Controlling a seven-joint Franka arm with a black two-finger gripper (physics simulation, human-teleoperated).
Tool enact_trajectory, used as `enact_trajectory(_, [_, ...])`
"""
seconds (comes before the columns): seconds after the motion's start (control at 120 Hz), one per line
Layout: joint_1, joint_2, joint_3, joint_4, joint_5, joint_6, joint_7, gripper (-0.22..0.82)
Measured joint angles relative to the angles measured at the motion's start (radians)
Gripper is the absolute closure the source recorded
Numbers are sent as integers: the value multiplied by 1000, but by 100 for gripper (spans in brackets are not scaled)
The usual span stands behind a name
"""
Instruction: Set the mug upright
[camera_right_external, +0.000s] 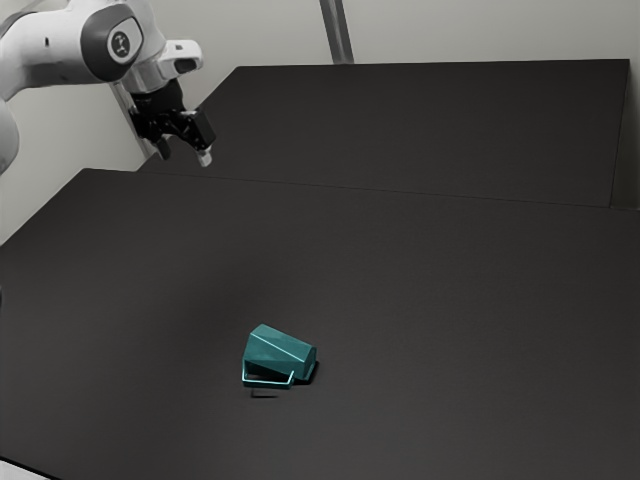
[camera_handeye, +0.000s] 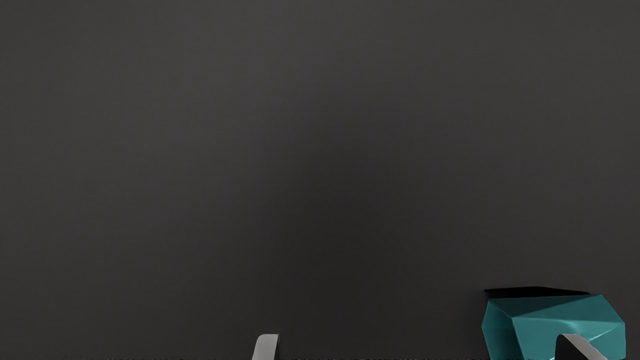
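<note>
High above the table at the exterior view's upper left, the black gripper (camera_right_external: 184, 156) hangs well apart from the mug. The teal faceted mug (camera_right_external: 280, 352) lies on its side on the dark table (camera_right_external: 430, 300), its handle toward the exterior view's bottom edge. In the wrist view the gripper (camera_handeye: 417, 342) is open, its two fingertips wide apart with nothing held between them. One fingertip overlaps part of the mug (camera_handeye: 560, 330) in that view, hiding some of its side; the handle cannot be made out there.
A second dark surface (camera_right_external: 420, 130) adjoins the table toward the exterior view's top, with a thin seam between them. Pale walls (camera_right_external: 480, 30) stand behind, with a grey vertical strip (camera_right_external: 337, 30) on one. A light corner piece (camera_right_external: 18, 471) shows at the exterior view's bottom left.
</note>
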Motion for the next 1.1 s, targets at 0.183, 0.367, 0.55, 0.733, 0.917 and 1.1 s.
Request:
enact_trajectory(0.183, [3, -15, 38, -57, -5, 68, 2, 0])
enact_trajectory(0.367, [6, -149, 47, -354, -76, 293, 3, 0])
enact_trajectory(0.55, [-44, -305, 97, -661, -320, 528, 85, 0])
enact_trajectory(0.733, [-133, -448, 166, -888, -519, 664, 301, 0])
enact_trajectory(0.917, [-135, -559, 165, -1078, -568, 738, 507, 0])
enact_trajectory(1.1, [-136, -484, 105, -1113, -750, 795, 725, 0])
